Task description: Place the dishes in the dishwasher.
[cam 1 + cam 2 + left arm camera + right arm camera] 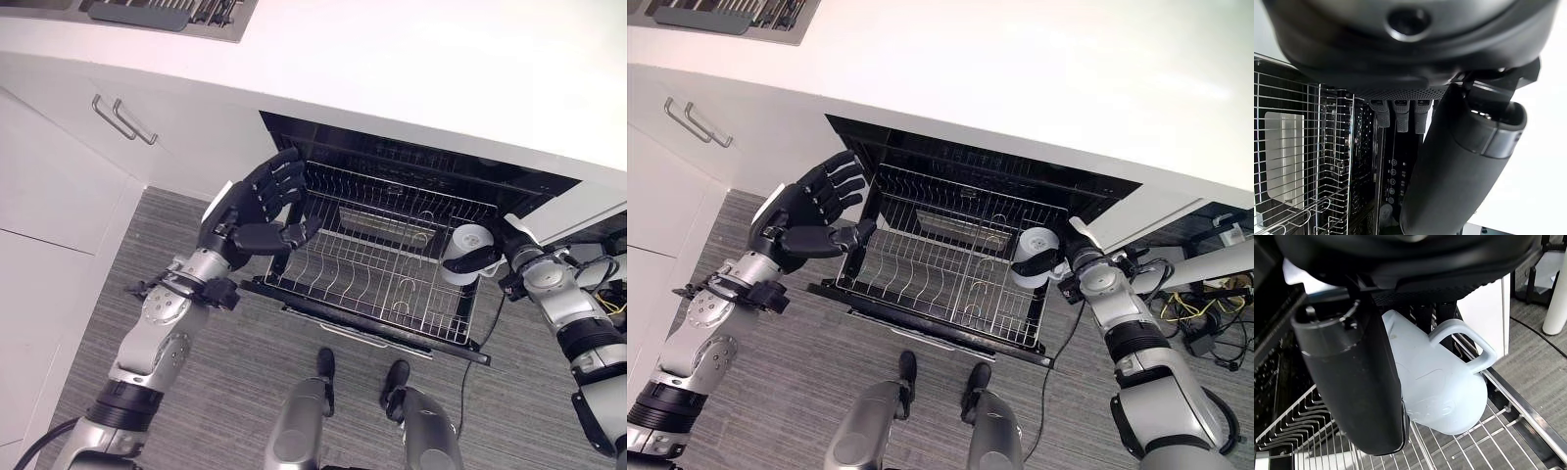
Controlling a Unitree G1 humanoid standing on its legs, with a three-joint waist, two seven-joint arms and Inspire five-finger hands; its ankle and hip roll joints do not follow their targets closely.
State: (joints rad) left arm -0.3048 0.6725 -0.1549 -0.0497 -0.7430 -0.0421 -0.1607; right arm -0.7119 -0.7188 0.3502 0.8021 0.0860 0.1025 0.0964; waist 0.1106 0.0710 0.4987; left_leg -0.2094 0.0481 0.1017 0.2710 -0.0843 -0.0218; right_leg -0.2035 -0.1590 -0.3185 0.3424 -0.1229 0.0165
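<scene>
The right hand (1356,382) is gripping a pale blue-white mug (1442,382), with thumb and fingers curled round its body. It is holding the mug over the right end of the pulled-out dishwasher rack (377,279), just above the wires and not yet resting on them, as far as the wrist view shows. The mug is lying tilted, its long axis slanting down toward the rack floor, with the loop handle (1469,345) pointing toward the rack's right rail. The coming move appears to turn on this: the mug is sitting directly beyond the fingers with open wire below it, so a short lowering and release should seat it.

The left hand (260,211) is hovering at the rack's left far corner, fingers spread and only loosely bent, holding nothing; it is well apart from the mug, so the right hand is clearly nearer.

The mug is smooth and glossy, likely ceramic, rounded at the base. The rack is thin bright metal wire with upright tines. The white counter (411,69) is overhanging the dark dishwasher opening.
</scene>
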